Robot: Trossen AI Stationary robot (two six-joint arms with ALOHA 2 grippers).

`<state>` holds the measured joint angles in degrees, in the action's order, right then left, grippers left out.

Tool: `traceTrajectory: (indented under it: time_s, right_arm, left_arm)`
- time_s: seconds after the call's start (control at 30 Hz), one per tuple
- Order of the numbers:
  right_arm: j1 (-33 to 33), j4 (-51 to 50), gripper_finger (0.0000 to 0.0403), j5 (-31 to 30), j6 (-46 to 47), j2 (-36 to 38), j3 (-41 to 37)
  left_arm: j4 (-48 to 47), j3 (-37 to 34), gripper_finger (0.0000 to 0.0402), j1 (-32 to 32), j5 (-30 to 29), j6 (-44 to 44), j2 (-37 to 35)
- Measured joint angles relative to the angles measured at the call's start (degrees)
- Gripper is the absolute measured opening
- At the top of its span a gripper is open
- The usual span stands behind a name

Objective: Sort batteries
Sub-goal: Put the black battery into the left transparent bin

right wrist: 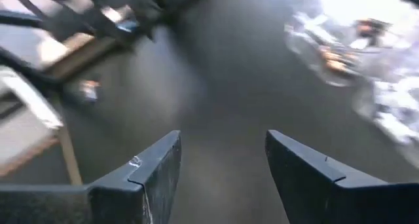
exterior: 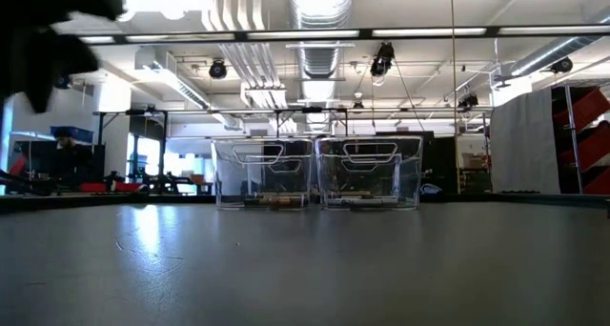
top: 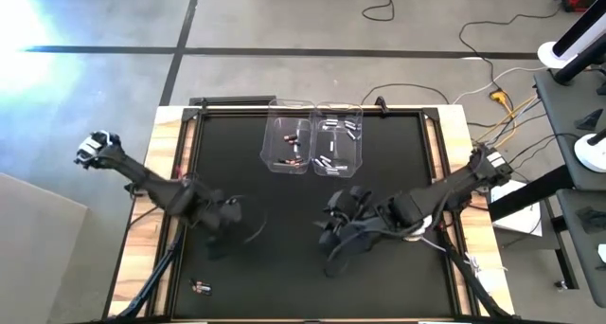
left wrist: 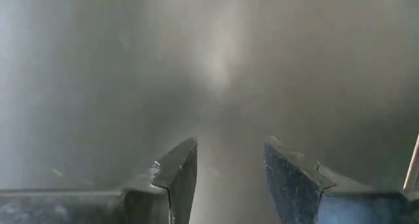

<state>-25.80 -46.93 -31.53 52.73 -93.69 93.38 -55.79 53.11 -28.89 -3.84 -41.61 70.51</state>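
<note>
Most of the batteries are already sorted. The dark and copper ones lie in the left bin [top: 289, 144], and the silver ones [top: 336, 139] lie in the right bin [top: 339, 146]. Both clear bins stand side by side at the far end of the black mat [top: 284, 258]. One last battery [top: 200, 287] lies alone near the front left corner of the mat, well apart from the bins. The left gripper [left wrist: 229, 178] hangs over bare mat on the left side, between that battery and the bins. Its fingers are apart and hold nothing. The right gripper [right wrist: 222, 178] is over the middle of the mat, in front of the bins, and its fingers are also apart and empty. I think the job is almost done. Next, the left gripper should reach toward the front corner, come down over the lone battery, and pinch it gently, since it is tiny and could roll away.
</note>
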Motion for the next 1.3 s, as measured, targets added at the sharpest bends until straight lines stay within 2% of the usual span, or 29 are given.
traceTrajectory:
  time_s: [0.1, 0.23, 0.37, 0.5, 0.6, 0.7, 0.8, 1.13, 1.3]
  right_arm:
    - [-1.5, 4.1, 0.0215, -0.2, 1.4, -0.3, -1.7]
    - [-2.9, 5.2, 0.0215, -0.8, 4.8, -1.5, -2.2]
    - [-3.5, 5.9, 0.0215, -1.2, 6.2, -2.4, -2.0]
    - [-3.7, 5.7, 0.0217, -1.4, 6.2, -2.9, -2.0]
    - [-3.7, 5.5, 0.0217, -1.5, 6.0, -2.9, -2.0]
    - [-3.7, 5.5, 0.0217, -1.5, 6.0, -2.9, -2.0]
    - [-3.7, 5.4, 0.0217, -1.5, 5.8, -2.9, -2.0]
    - [-3.7, 5.2, 0.0217, -1.3, 5.1, -2.9, -2.0]
    - [-3.7, 5.2, 0.0215, -0.1, 5.1, -2.9, -2.0]
  left_arm:
    - [1.0, -4.4, 0.0154, -6.6, 0.4, -7.4, -0.1]
    - [0.9, -6.6, 0.0154, -14.4, 2.0, -13.3, 1.8]
    - [1.2, -6.6, 0.0154, -21.9, 3.1, -12.8, 4.5]
    - [1.9, -5.1, 0.0154, -29.9, 4.4, -7.5, 7.4]
    - [5.0, -4.2, 0.0154, -33.5, 6.7, -4.3, 9.3]
    - [9.6, -4.2, 0.0154, -34.2, 10.5, -4.1, 11.2]
    - [12.0, -4.2, 0.0154, -34.2, 11.3, -4.9, 13.7]
    - [12.0, -4.2, 0.0154, -34.2, 17.1, -2.2, 22.0]
    - [12.2, -3.9, 0.0154, -34.1, 17.7, -0.5, 23.8]
